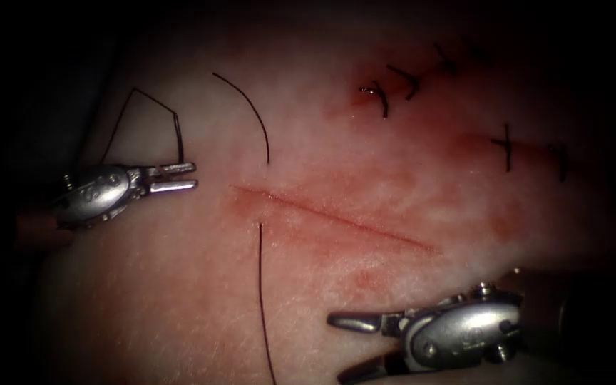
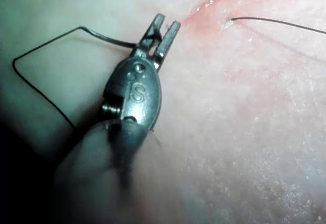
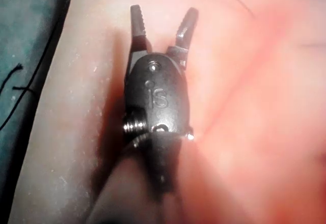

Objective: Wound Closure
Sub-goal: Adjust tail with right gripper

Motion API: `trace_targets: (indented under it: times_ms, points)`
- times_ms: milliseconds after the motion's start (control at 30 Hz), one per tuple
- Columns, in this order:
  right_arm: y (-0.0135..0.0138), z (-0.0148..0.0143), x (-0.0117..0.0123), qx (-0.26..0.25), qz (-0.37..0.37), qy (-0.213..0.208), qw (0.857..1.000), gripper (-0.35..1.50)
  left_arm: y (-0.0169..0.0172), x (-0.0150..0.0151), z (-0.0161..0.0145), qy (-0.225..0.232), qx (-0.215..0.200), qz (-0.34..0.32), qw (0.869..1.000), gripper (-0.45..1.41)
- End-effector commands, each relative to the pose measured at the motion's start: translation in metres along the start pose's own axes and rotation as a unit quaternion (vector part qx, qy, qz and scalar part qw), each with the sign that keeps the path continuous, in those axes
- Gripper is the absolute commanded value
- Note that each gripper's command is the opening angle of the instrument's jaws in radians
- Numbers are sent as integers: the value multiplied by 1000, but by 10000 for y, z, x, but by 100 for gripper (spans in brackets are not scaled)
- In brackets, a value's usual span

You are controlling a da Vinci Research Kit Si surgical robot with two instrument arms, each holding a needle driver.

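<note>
Steel left pincer, frame left, slightly parted, thread at its base; needle not discernible. Right pincer, lower right, spread, empty. Cut centre.

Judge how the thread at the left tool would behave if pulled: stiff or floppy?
Probably springy rather than limp: the thread, held by the left tool, stands in sharp kinks over the tissue. Likely very light, since it is so thin. The right tool, jaws open, holds nothing.
</note>
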Motion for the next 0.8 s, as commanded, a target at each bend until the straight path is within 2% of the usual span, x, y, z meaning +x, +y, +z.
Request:
trace_targets:
  times_ms: [33, 100, 167, 200, 233, 267, 333, 400, 467, 533, 567, 633, 667, 800]
  points:
    - [9, 7, -5, -12, 8, -6, 1000, 143, -2, -10, 7, -3, 4, 0, 1000, -45]
    - [25, 6, -4, -25, 51, -24, 998, 140, -10, -19, 11, -12, 16, 1, 1000, -45]
    - [40, 7, -2, -33, 123, -37, 991, 115, -13, -27, 15, -16, 18, 7, 1000, -45]
    - [47, 8, -2, -37, 151, -42, 987, 111, -13, -30, 16, -18, 17, 5, 1000, -45]
    - [54, 10, -2, -46, 189, -44, 980, 111, -13, -33, 18, -20, 16, 6, 1000, -45]
    - [71, 15, -2, -68, 242, -44, 967, 120, -14, -38, 20, -25, 13, 3, 1000, -45]
    - [90, 21, -7, -84, 283, -50, 954, 128, -12, -44, 24, -33, 9, -11, 999, -45]
    - [98, 24, -12, -90, 292, -55, 951, 125, -10, -46, 25, -37, 12, -22, 999, -45]
    - [104, 28, -20, -98, 304, -60, 946, 130, -8, -45, 26, -50, 33, -43, 997, 9]
    - [110, 30, -26, -105, 314, -63, 941, 130, -6, -43, 26, -59, 51, -64, 995, 54]
    - [112, 31, -29, -108, 317, -65, 940, 130, -6, -42, 25, -61, 55, -67, 994, 66]
    - [117, 35, -33, -116, 339, -70, 931, 126, -4, -39, 25, -65, 62, -80, 993, 84]
    - [120, 37, -34, -120, 343, -72, 929, 126, -3, -37, 24, -67, 66, -83, 992, 88]
    - [153, 67, -32, -131, 395, -115, 902, 126, 12, -15, 22, -73, 76, -89, 990, 88]
